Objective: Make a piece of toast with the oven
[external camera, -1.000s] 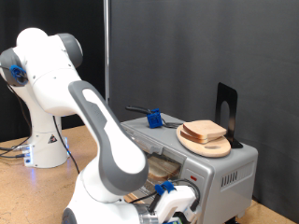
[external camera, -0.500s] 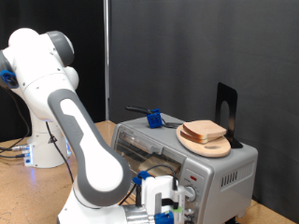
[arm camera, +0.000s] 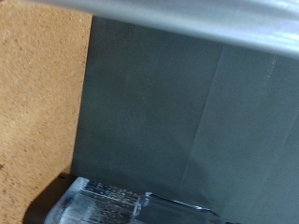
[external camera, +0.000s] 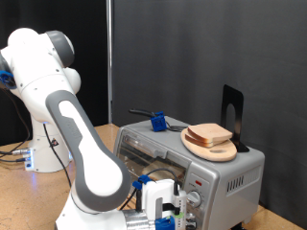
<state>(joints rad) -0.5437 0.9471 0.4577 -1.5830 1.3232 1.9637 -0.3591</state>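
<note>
On wooden table [external camera: 19, 196] | oven [external camera: 216, 172] | black backdrop [external camera: 192, 48]

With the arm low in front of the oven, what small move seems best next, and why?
Probably a small pull back and lift of the gripper. It sits low against the oven front, near the knobs, its fingers not visible. The wrist view shows mostly a grey panel and wood. The bread slices lie on the wooden plate on top.

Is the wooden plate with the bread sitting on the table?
No, the wooden plate with the bread sits on top of the oven, not on the table.
</note>
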